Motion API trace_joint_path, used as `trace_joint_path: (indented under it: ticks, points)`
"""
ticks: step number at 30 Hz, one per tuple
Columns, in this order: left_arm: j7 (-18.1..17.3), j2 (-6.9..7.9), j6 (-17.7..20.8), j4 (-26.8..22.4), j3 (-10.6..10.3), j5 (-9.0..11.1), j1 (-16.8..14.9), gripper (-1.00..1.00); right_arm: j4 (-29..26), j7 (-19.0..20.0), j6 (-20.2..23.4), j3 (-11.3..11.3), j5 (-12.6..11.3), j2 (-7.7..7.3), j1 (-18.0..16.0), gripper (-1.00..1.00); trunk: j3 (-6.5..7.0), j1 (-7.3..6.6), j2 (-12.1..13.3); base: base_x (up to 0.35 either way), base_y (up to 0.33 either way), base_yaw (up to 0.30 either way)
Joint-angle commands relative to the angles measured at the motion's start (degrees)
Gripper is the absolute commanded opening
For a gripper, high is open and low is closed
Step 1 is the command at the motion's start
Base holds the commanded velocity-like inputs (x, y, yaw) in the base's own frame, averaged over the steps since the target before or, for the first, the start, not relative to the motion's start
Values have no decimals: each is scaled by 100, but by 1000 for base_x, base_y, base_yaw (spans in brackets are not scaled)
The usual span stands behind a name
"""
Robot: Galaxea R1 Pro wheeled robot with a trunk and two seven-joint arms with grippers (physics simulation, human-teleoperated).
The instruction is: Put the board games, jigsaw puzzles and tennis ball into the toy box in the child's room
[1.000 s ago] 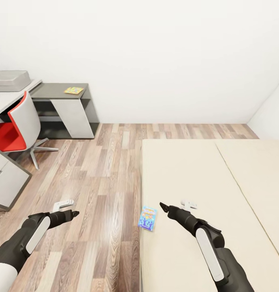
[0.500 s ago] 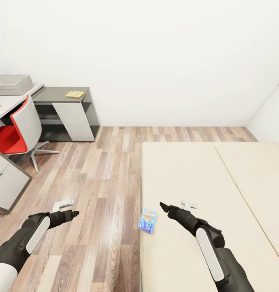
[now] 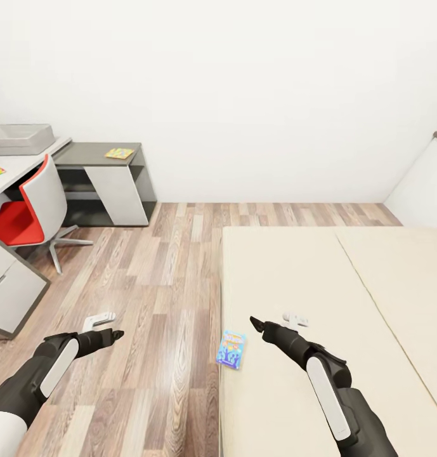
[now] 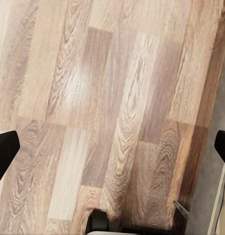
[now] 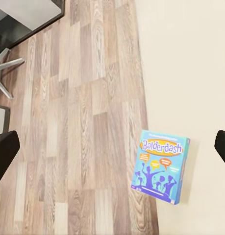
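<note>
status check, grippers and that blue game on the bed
Left gripper open, empty, over floor. Right gripper open, empty, above bed. Blue board game flat at bed's edge, untouched. Nothing between it and right gripper.

Floor (image 3: 161, 285): wood planks, grained, faint sheen. Bed (image 3: 319, 285): matt cream, smooth. Board game (image 3: 231, 348): glossy printed card. Chair seat (image 3: 15, 223): smooth red plastic.
</note>
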Motion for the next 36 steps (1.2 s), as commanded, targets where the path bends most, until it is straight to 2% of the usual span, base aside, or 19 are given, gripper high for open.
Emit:
trace_joint_path:
  ticks: [1,36]
  points:
    - [-5,5,20,-5,-12,2,-3,100,-5,13,32,-7,-1,6,-3,100,1,3,-10,0,0,0]
    - [-17,6,21,-17,-14,4,-3,100,-1,10,26,-15,2,24,-3,100,332,3,-10,0,0,0]
